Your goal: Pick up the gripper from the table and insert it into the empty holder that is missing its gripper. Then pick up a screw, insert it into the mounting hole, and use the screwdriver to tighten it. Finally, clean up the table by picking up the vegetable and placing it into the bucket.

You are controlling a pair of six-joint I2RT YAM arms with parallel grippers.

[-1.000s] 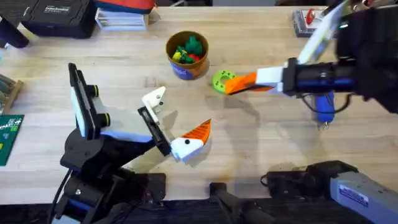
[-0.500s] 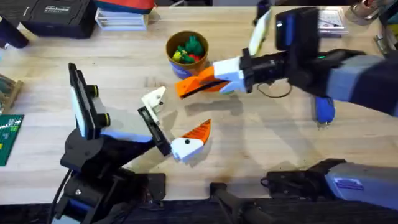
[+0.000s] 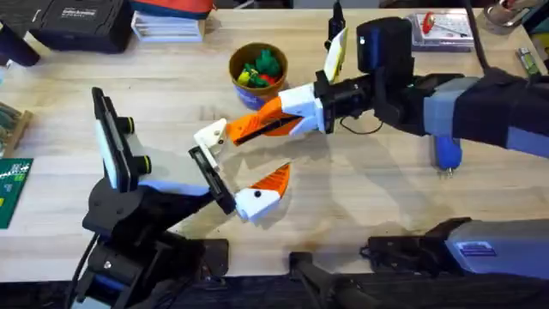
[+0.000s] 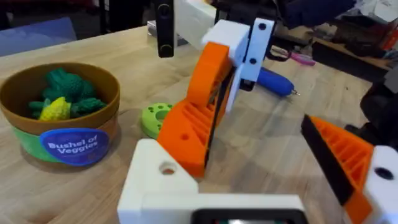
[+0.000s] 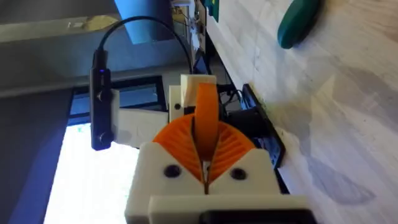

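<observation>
My right gripper [image 3: 244, 129] reaches across the table, shut on the loose gripper piece [image 5: 206, 106], an orange ribbed finger. Its orange tip [image 4: 183, 134] touches the empty white holder [image 3: 211, 137] on my left arm. My left gripper [image 3: 249, 159] stands open, with its one orange finger [image 3: 268, 189] well apart from the holder [image 4: 160, 183]. The orange bucket [image 3: 257, 75] holds several toy vegetables. The blue screwdriver [image 3: 447, 153] lies at the right. A dark-green vegetable [image 5: 298, 22] lies on the table.
A light-green disc with holes [image 4: 155, 118] lies beside the bucket [image 4: 59, 115]. A clear case with red contents [image 3: 439, 26] sits at the back right. Black cases and books [image 3: 81, 21] line the back left. A green board [image 3: 10, 190] lies at the left edge.
My right arm swung left from beside the green disc, past the bucket, to the empty holder, staying shut. My left arm stayed put.
</observation>
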